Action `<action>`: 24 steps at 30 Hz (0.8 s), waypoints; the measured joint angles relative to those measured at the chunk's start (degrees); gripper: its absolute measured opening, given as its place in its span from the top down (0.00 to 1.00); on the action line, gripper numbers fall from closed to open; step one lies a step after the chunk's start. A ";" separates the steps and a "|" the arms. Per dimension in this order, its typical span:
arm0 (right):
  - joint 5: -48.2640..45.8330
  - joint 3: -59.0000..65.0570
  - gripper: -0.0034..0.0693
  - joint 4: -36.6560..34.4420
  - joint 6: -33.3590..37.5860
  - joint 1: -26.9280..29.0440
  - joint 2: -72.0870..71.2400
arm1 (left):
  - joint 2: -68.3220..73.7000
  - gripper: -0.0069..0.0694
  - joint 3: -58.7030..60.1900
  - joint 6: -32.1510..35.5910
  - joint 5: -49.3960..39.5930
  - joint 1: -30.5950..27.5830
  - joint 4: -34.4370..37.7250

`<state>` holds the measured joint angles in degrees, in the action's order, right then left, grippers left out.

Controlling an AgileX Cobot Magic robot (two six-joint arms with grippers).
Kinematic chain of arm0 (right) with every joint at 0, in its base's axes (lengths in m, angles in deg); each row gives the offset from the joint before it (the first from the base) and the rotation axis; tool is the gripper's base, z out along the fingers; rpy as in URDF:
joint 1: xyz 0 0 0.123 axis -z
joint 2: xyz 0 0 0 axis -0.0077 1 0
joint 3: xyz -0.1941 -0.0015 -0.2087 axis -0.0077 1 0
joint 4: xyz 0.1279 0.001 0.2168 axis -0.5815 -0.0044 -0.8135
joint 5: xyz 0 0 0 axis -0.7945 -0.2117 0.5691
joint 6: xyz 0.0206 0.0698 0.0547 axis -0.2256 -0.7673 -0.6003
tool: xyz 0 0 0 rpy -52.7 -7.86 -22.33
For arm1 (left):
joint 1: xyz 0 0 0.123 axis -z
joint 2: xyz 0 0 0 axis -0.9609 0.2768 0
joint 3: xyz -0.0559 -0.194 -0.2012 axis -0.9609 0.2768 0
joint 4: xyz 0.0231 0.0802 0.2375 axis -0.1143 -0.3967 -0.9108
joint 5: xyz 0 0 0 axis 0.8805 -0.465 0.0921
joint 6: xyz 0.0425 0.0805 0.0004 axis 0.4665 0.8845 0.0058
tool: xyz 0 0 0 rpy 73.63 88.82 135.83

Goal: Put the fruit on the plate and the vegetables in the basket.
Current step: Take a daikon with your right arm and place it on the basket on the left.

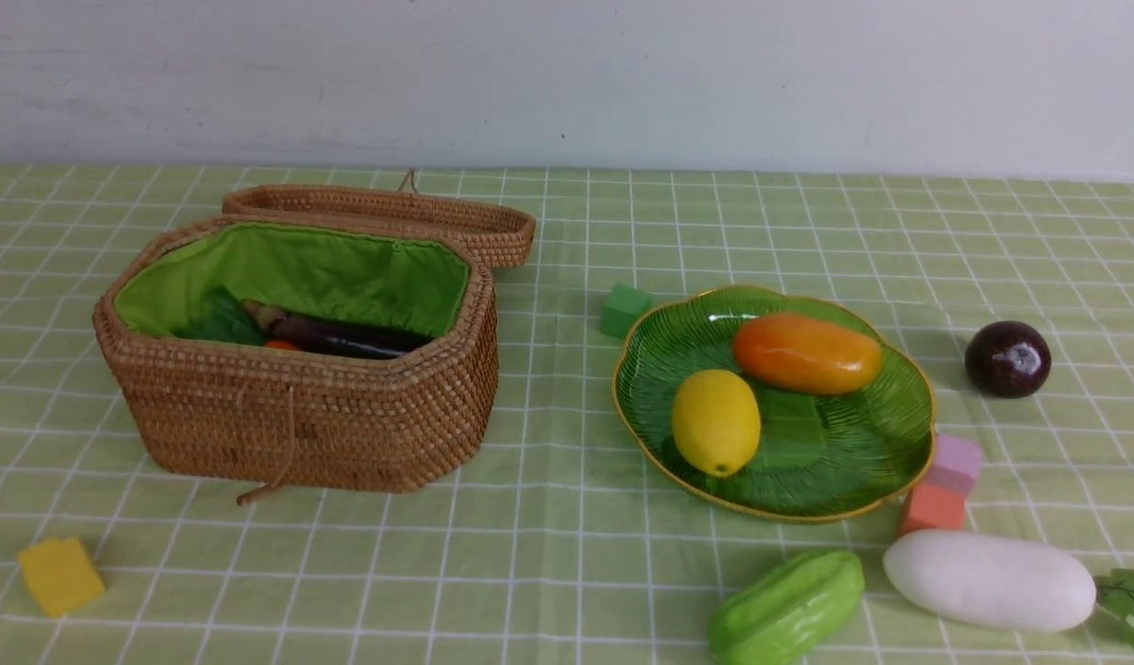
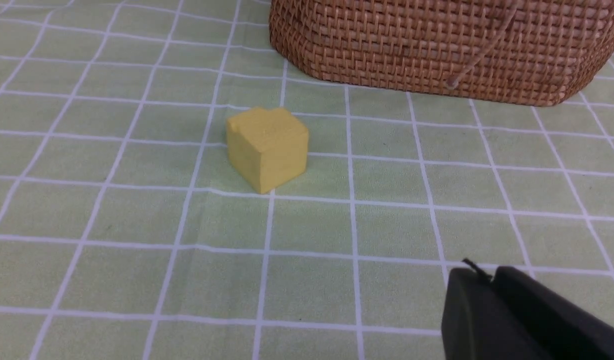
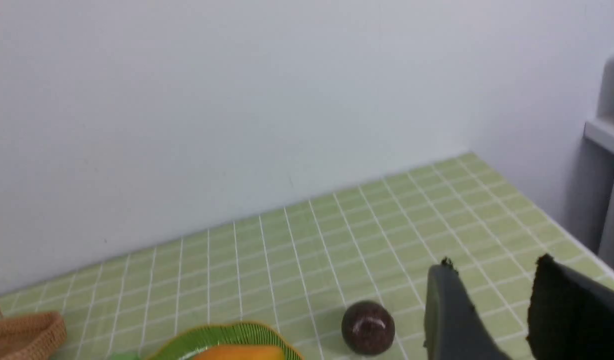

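mango (image 1: 807, 353) on plate (image 1: 835, 462), eggplant (image 1: 345, 334) in basket (image 1: 299, 425)

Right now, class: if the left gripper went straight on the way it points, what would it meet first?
Probably the yellow cube: the shut left gripper points toward it, and the basket lies farther off. Depth is unclear, so it might brush the tablecloth first.

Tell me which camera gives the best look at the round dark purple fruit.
The front view: the dark purple fruit sits whole on the cloth, apart from the plate, on its right. The right wrist view shows it at the frame edge; the left wrist view misses it.
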<state>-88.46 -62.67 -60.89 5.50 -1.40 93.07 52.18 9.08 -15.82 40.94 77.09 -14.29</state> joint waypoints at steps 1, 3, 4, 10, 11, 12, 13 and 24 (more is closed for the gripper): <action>-0.21 0.24 0.62 -1.18 0.75 0.00 1.04 | 0.00 0.85 0.00 0.00 0.00 0.00 0.00; -0.80 0.66 0.62 -4.35 3.97 0.00 3.82 | 0.00 0.84 0.00 0.00 0.00 0.00 0.00; -1.60 0.66 0.62 -5.69 7.08 0.00 5.57 | 0.00 0.84 0.00 0.00 0.00 0.00 0.00; -15.95 -1.38 0.62 -17.25 34.45 0.00 17.71 | 0.00 0.83 0.00 0.00 0.00 0.00 0.00; -17.22 -1.52 0.62 -18.07 37.39 0.00 19.10 | 0.00 0.83 0.00 0.00 0.00 0.00 0.00; -21.40 -1.76 0.62 -21.51 43.67 0.00 22.07 | 0.00 0.83 0.00 0.00 0.00 0.00 0.00; -23.08 -1.83 0.62 -24.66 47.61 -0.05 24.32 | 0.00 0.83 0.00 0.00 0.00 0.00 0.00; -22.95 -2.17 0.59 -34.81 67.32 -0.06 37.88 | 0.00 0.82 0.00 0.00 0.04 0.00 0.00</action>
<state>-111.41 -64.84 -95.70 72.82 -1.46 130.95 52.18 9.08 -15.82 40.98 77.09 -14.29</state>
